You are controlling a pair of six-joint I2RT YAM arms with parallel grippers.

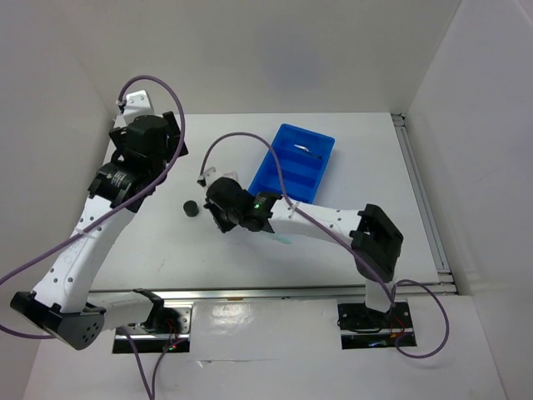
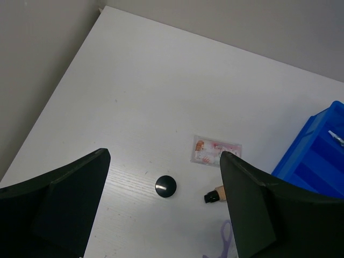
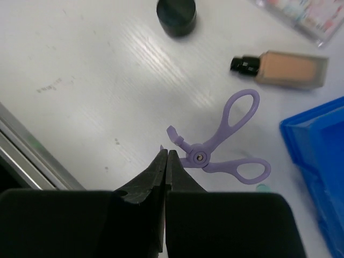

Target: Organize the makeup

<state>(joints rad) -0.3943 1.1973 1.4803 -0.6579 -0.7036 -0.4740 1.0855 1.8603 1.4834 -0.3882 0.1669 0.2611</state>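
Note:
My right gripper is shut, its tips right beside the clamp end of the thin purple loop tool; I cannot tell if they touch. In the right wrist view the tan tube with black tip and the black round pot lie beyond it. My left gripper is open wide and empty, high above the pot, the pinkish packet and the tube. From above, the pot sits left of my right gripper, which hides the loop.
The blue divided tray stands at the back right of centre with a silvery stick in a far compartment. Its corner shows in both wrist views. A small teal bit lies by the right arm. White walls enclose the table.

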